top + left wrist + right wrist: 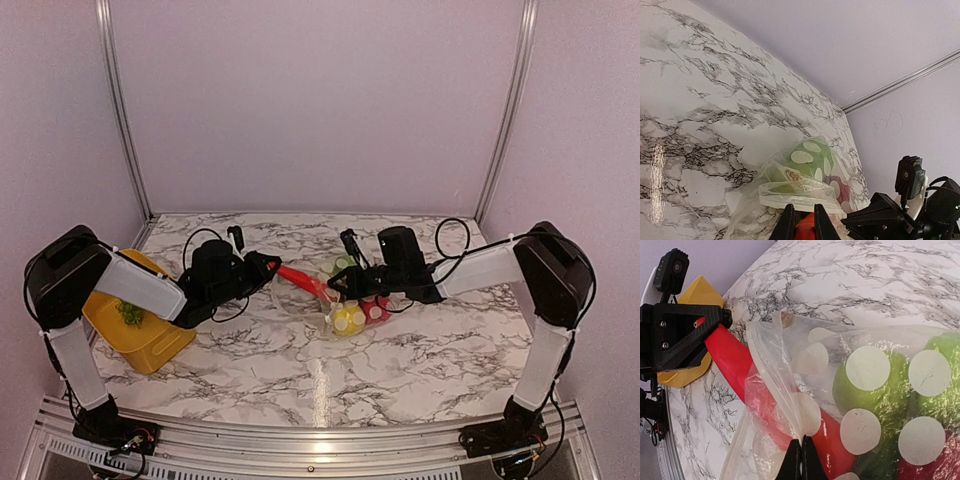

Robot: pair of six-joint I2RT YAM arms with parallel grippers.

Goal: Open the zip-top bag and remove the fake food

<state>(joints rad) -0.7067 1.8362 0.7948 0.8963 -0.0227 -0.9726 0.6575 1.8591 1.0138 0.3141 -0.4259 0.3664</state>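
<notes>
The left hand [803, 220], its jaws nearly closed, grips one end of a long red piece [732, 357] of fake food at the middle of the marble-patterned surface [400, 370]. The right hand [801, 455] is fully closed, pinching a fold of clear plastic at the open lip of the zip-top bag [815, 357].

The red piece lies on a diagonal. From above, its long axis runs from the left hand at upper left down and to the right, and its far end is still inside the bag. The bag's mouth faces the left arm.

The bag rests between the two hands, just in front of the right one. Its pale dots cover a green piece [890, 390], a yellow piece [348, 318] and something red (what kind of fruit or vegetable each is cannot be made out through the crinkled film).

A yellow basket [140, 335] sits at the surface's left edge, beside the left arm, well apart from the bag.
</notes>
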